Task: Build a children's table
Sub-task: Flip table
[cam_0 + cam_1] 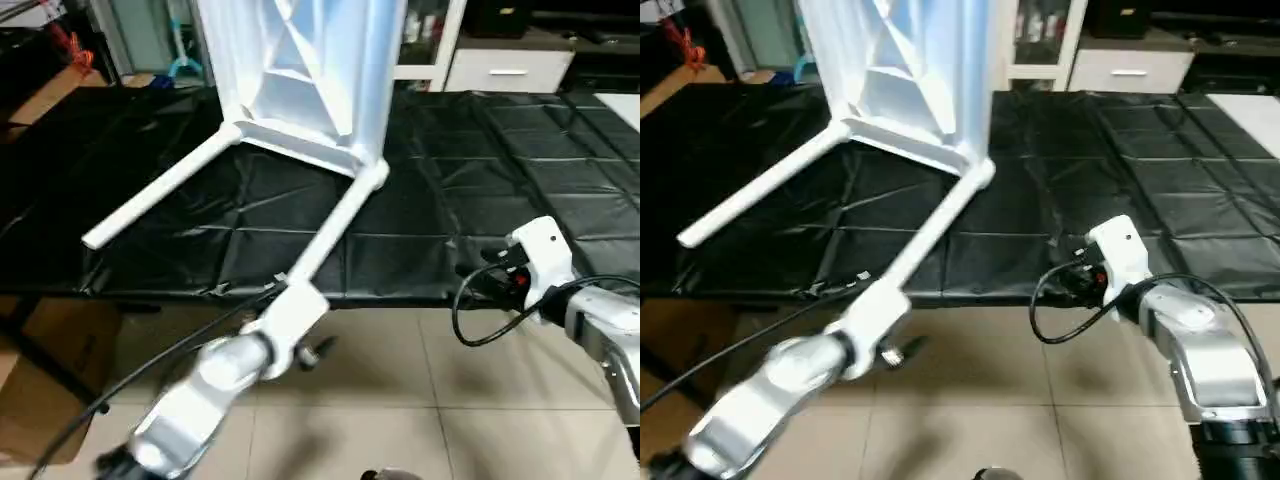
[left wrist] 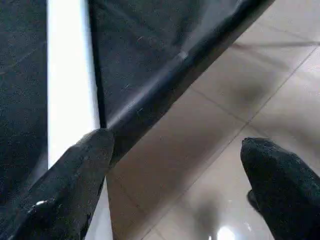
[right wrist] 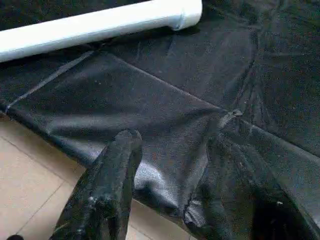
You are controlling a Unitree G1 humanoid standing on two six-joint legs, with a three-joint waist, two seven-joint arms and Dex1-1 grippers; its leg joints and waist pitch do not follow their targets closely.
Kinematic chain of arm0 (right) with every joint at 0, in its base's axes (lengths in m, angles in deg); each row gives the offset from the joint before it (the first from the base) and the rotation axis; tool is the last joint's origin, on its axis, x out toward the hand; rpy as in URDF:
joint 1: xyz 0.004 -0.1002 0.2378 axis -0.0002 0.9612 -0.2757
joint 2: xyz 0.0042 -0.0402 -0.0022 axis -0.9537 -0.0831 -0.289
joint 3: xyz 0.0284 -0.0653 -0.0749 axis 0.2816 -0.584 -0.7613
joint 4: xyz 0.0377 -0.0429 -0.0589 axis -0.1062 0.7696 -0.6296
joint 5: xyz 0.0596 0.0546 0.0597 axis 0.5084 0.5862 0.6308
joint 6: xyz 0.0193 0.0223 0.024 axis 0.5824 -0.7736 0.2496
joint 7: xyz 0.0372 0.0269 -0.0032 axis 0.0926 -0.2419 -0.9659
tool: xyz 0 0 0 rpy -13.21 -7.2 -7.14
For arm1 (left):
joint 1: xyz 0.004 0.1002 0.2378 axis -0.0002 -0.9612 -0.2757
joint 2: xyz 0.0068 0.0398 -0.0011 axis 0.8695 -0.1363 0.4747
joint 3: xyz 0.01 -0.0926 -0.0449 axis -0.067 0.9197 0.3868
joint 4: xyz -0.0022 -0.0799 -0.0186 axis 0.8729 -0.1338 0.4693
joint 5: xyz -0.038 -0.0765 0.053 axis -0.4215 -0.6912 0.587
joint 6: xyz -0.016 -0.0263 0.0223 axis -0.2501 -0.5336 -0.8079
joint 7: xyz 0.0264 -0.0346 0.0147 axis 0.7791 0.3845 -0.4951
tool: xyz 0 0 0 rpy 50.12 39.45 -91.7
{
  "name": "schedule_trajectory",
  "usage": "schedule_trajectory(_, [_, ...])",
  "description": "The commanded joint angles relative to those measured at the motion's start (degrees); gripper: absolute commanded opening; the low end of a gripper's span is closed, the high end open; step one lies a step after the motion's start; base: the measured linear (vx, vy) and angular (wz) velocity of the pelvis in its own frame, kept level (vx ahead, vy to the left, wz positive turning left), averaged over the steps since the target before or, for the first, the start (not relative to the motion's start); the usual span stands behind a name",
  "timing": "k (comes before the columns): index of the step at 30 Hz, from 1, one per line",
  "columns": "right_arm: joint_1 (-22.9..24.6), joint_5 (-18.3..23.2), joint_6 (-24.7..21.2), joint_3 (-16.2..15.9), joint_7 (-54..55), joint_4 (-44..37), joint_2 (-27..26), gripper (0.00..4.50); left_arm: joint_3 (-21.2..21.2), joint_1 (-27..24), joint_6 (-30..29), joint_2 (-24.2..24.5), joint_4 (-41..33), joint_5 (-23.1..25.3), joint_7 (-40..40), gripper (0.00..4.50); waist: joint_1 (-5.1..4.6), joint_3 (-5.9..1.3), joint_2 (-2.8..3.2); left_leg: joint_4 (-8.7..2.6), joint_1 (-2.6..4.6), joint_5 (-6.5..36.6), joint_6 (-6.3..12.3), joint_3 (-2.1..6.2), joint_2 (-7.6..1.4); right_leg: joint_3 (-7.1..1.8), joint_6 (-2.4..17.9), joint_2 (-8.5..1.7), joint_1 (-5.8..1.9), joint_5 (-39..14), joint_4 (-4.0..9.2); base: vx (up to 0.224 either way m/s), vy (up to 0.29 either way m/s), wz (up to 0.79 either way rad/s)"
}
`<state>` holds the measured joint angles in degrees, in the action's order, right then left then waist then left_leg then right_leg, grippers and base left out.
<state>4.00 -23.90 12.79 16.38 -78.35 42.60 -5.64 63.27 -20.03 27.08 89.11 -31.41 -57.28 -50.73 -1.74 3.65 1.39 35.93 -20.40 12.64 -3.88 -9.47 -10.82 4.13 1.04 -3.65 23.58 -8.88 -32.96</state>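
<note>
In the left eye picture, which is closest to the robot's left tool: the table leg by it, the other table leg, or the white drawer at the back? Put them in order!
1. The near table leg, right beside the left tool.
2. The other table leg, off to the left on the black sheet.
3. The white drawer, far back on the right.

A lived-in indoor room is shown, closer to a home turned into a test space than to a factory floor. The ground is laid with large beige glazed floor tiles [image 1: 400,400] in which a ceiling light is reflected. A low platform is draped with a creased black sheet [image 1: 480,200] (its fold lines are still marked). Behind it, a white glass-door cabinet [image 1: 430,35] with small items on its shelves and a white drawer unit [image 1: 508,70] are set against the wall. A brown cardboard box [image 1: 30,400] is kept at the platform's near left corner.
</note>
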Motion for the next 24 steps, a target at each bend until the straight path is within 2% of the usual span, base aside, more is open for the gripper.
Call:
schedule_trajectory(1, [-1.1,-0.2,-0.1,-1.1,0.8,-1.2,-0.8,2.34,2.0,-1.2,-0.4,2.1,3.3,1.8,-0.9,4.5,-0.1,-3.1,-1.16,-4.13,0.1,18.1,3.18,0.93,-0.43,-0.43,-0.1,-3.16,-1.61,-39.1,6.62,0.0,0.0,0.0])
schedule_trajectory(2, [-1.3,-0.3,-0.1,-1.4,1.0,-1.2,-1.1,2.34,2.7,-1.4,0.2,2.7,3.7,2.1,-1.2,4.5,-0.23,-3.07,-1.12,-4.18,0.1,18.3,3.13,0.96,-0.43,-0.37,-0.3,-3.13,-1.6,-39.3,6.67,0.0,0.0,0.0])
schedule_trajectory(5, [-2.1,-0.2,-0.1,-2.3,1.5,-0.9,-2.7,2.34,7.0,-2.8,1.2,6.4,4.9,2.6,-1.7,4.5,-0.96,-2.92,-0.97,-4.05,0.26,20.7,2.78,1.27,-0.18,0.54,-1.2,-3.11,-1.55,-40.7,7.08,0.0,0.0,0.0])
schedule_trajectory(6, [-2.1,-0.3,0.0,-2.4,1.6,-0.7,-2.9,2.34,7.6,-3.2,1.6,7.1,5.2,2.8,-1.8,4.5,-1.51,-2.81,-0.68,-4.16,0.23,22.2,2.73,1.57,-0.27,1.45,-1.5,-3.19,-1.81,-40.9,7.32,0.0,0.0,0.0])
schedule_trajectory(7, [-2.1,-0.3,0.0,-2.4,1.7,-0.7,-3.0,2.34,7.8,-3.4,1.7,7.3,5.2,2.8,-1.9,4.5,-2.06,-2.71,-0.4,-4.46,-0.1,24.0,2.39,2.08,-0.47,2.43,-2.5,-3.41,-2.45,-40.9,7.48,0.0,0.0,0.0])
schedule_trajectory(8, [-2.1,-0.4,0.1,-2.6,1.8,-0.6,-3.4,2.34,9.2,-4.1,2.3,8.2,5.6,3.0,-2.2,4.5,-2.01,-2.61,0.04,-4.63,0.4,25.5,2.24,2.3,-0.76,2.86,-2.5,-3.46,-2.4,-40.5,7.85,0.0,0.0,0.0])
schedule_trajectory(9, [-2.1,-0.4,0.1,-2.8,1.9,-0.6,-3.7,2.34,10.1,-4.5,2.7,8.9,5.8,3.2,-2.4,4.5,-2.71,-2.55,0.22,-5.06,0.44,27.8,2.05,2.86,-1.23,3.77,-2.3,-3.59,-3.09,-37.8,7.9,0.0,0.0,0.0])
schedule_trajectory(10, [-2.1,-0.4,0.0,-3.0,2.0,-0.7,-4.0,2.34,11.0,-4.9,3.3,9.6,6.0,3.4,-2.6,4.5,-2.8,-2.27,0.65,-5.82,0.83,31.0,1.71,3.43,-2.03,4.3,-1.4,-3.73,-3.53,-34.8,7.86,0.0,0.0,0.0])
schedule_trajectory(11, [-2.0,-0.4,0.0,-3.3,2.0,-0.8,-4.4,2.34,12.0,-5.4,3.8,10.4,6.3,3.5,-2.9,4.5,-3.04,-1.86,1.03,-7.04,0.77,36.0,0.87,4.25,-2.9,4.72,-0.7,-3.7,-4.28,-31.8,7.0,0.0,0.0,0.0])
schedule_trajectory(12, [-2.0,-0.5,0.0,-3.5,2.1,-0.8,-4.5,2.34,12.6,-5.6,4.2,10.7,6.5,3.7,-3.0,4.5,-2.99,-1.54,1.25,-7.96,0.68,39.3,0.34,4.55,-3.51,4.68,-0.2,-3.46,-4.7,-29.8,6.0,0.0,0.0,0.0])
schedule_trajectory(13, [-2.1,-0.5,0.0,-3.6,2.2,-0.8,-4.7,2.34,13.4,-5.9,4.8,11.1,6.7,3.8,-3.3,4.5,-2.27,-1.23,1.47,-10.35,-0.25,45.3,-0.8,5.1,-5.09,3.6,1.2,-3.29,-6.16,-23.7,1.42,0.0,0.0,0.0])
schedule_trajectory(14, [-2.3,-0.5,0.1,-3.7,2.4,-0.6,-4.9,2.34,14.7,-6.2,5.9,11.4,7.1,3.8,-3.8,4.5,-1.61,-0.95,1.18,-11.52,-0.82,47.3,-1.36,5.0,-5.67,2.63,1.9,-3.31,-6.51,-20.9,-0.81,-0.055,-0.019,0.05])
schedule_trajectory(15, [-2.4,-0.5,0.2,-3.7,2.5,-0.4,-5.1,2.34,15.7,-6.3,6.6,11.5,7.4,3.8,-4.4,4.5,-0.86,-0.51,0.16,-11.98,-0.35,48.5,-2.18,3.69,-4.83,1.39,2.3,-2.96,-5.42,-23.9,-1.45,-0.016,-0.068,0.14])
schedule_trajectory(16, [-2.6,-0.6,0.3,-3.7,2.6,-0.2,-5.2,2.34,16.2,-6.3,7.3,11.5,7.8,3.9,-5.0,4.5,-1.16,-0.7,-1.89,-4.8,4.43,39.8,-1.96,1.92,0.05,2.55,-2.2,-3.45,0.31,-47.0,7.48,-0.016,-0.068,0.14])
schedule_trajectory(17, [-2.6,-0.6,0.3,-3.7,2.6,-0.1,-5.3,2.34,16.4,-6.2,7.5,11.6,7.9,4.0,-5.2,4.5,-1.27,-0.39,-2.41,2.58,8.87,29.9,-1.63,0.33,3.18,4.26,-4.4,-4.73,5.41,-59.1,12.97,0.021,-0.07,0.06])
schedule_trajectory(18, [-3.1,-0.6,0.6,-3.5,3.3,0.6,-6.0,2.34,17.8,-5.7,11.6,12.0,9.5,4.6,-6.8,4.5,-1.65,-1.4,-2.19,2.28,4.48,17.7,1.32,1.41,3.1,2.96,-4.7,-8.58,-0.38,-61.4,11.2,0.072,0.005,-0.22])
schedule_trajectory(19, [-3.1,-0.6,0.6,-3.5,3.4,0.7,-6.2,2.34,18.2,-5.6,12.3,12.0,9.8,4.6,-7.1,4.5,-1.13,-2.1,-1.11,-2.27,1.09,18.2,2.04,3.02,0.56,3.73,-4.6,-7.32,-4.11,-49.6,7.94,0.072,0.005,-0.22])
schedule_trajectory(20, [-3.4,-0.6,1.0,-3.4,3.8,1.2,-6.6,2.34,19.4,-5.2,14.5,11.8,10.7,4.6,-7.9,4.5,-0.9,-2.24,-0.43,-3.38,0.98,20.6,1.74,3.73,-0.54,4.2,-4.3,-6.21,-4.0,-43.5,7.33,0.044,0.023,-0.2])
schedule_trajectory(21, [-3.3,-0.6,0.9,-3.5,4.2,1.2,-7.1,2.34,19.9,-5.0,14.5,12.1,10.7,4.3,-7.6,4.5,-1.24,-2.67,0.69,-4.83,1.08,24.1,1.09,4.81,-2.19,4.41,-1.7,-5.5,-4.52,-31.1,6.21,0.0,0.0,0.0])
schedule_trajectory(22, [-3.2,-0.6,0.8,-3.6,4.5,1.1,-7.6,2.34,20.1,-5.1,14.5,12.7,10.9,4.3,-6.9,4.5,-1.35,-2.3,0.93,-5.88,0.93,26.7,0.93,5.15,-3.14,3.98,1.2,-5.36,-4.73,-23.0,5.46,0.0,0.0,0.0])
schedule_trajectory(23, [-3.0,-0.7,0.8,-3.7,4.7,1.1,-7.8,2.34,20.2,-5.1,14.4,13.0,11.0,4.3,-6.6,4.5,-1.32,-1.94,1.04,-6.28,0.96,28.8,0.68,5.18,-3.3,3.92,2.4,-5.21,-4.66,-21.4,5.24,0.0,0.0,0.0])
schedule_trajectory(24, [-2.7,-0.8,0.8,-3.8,5.0,0.8,-8.2,2.34,20.3,-5.5,14.7,13.5,11.5,4.3,-6.3,4.5,-1.52,-1.27,0.69,-6.66,1.29,33.7,0.11,4.94,-3.09,4.24,2.4,-4.99,-4.43,-24.0,5.59,0.0,0.0,0.0])
